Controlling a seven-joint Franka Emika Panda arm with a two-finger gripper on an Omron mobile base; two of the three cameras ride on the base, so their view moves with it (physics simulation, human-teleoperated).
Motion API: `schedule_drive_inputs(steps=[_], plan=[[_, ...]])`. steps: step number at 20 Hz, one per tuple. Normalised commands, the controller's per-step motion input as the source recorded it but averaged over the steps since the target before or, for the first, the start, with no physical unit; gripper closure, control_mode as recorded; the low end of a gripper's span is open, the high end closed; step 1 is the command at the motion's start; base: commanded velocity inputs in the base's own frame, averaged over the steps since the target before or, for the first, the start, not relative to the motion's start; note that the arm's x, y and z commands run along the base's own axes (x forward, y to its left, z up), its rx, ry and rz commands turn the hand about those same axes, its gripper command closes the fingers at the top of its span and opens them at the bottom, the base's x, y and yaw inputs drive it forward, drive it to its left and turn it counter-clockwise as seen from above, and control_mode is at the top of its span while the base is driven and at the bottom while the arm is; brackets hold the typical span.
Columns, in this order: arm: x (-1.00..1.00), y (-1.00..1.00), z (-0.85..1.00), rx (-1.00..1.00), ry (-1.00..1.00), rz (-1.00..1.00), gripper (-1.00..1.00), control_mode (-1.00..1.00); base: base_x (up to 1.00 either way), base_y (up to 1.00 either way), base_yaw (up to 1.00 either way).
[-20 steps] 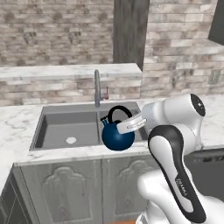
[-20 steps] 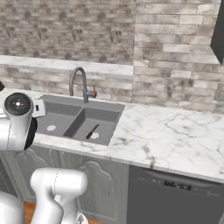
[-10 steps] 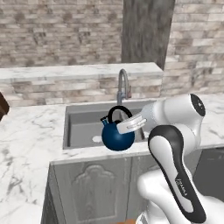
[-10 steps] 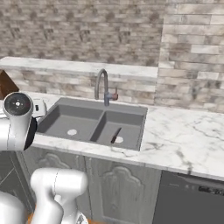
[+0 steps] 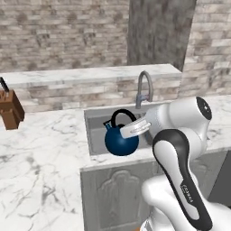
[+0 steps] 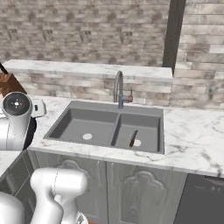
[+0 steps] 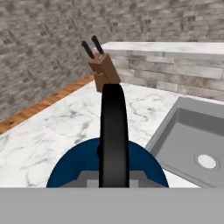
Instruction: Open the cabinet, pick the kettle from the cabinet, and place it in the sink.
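The dark-blue kettle (image 5: 121, 141) hangs in the air by its black loop handle (image 7: 113, 131), with my gripper (image 5: 131, 129) shut on that handle. It hovers at the front left of the grey sink (image 5: 95, 130), low over the rim. In the hand view the kettle's body (image 7: 70, 171) lies over white marble, and the sink basin (image 7: 192, 140) with its drain is just to the right. The gooseneck faucet (image 6: 118, 87) stands behind the double basin (image 6: 76, 124). Above the ledge hangs a grey wood-grain cabinet panel (image 5: 158, 31).
A brown knife block (image 5: 10, 108) stands on the marble counter left of the sink. A small dark object (image 6: 132, 138) lies in the right basin. Ornate grey base cabinets (image 6: 140, 192) run below, with a dishwasher front (image 6: 205, 201) at the right.
The whole picture has shifted right as the base drove left, bringing the knife block into view. The kettle stays held in the same spot relative to the arm.
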Motion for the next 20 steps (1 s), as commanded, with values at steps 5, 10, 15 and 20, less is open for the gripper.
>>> schedule_drive_inputs(steps=[5,10,15,20], plan=[[0.0,0.0,0.0,0.0,0.0,0.0,1.0,1.0,0.28,0.49,-0.08],[0.0,0.0,0.0,0.0,0.0,0.0,1.0,1.0,0.28,0.37,-0.01],[0.0,0.0,0.0,0.0,0.0,0.0,1.0,1.0,0.04,0.09,0.02],[0.0,0.0,0.0,0.0,0.0,0.0,1.0,1.0,0.0,0.0,0.0]])
